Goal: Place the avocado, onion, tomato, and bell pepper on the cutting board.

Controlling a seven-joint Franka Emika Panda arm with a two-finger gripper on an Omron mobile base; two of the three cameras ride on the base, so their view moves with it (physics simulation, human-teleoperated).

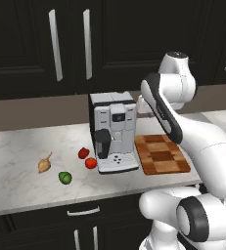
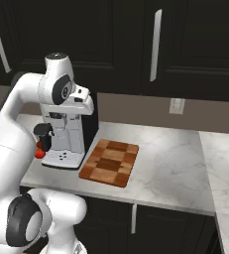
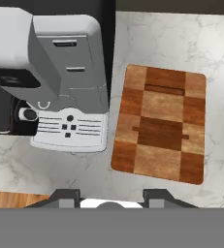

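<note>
Below the end effector (image 3: pixel 111 196) — the cutting board (image 3: pixel 160 124) — bare.

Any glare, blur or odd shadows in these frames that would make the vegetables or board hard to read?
Left base view: even light, soft render, small dark shadows under the avocado and onion. Right base view: cabinets very dark, cutting board clear. Hand view: a handle slot and small dark inlay marks on the board, no glare; end effector fingertips crisp.
</note>
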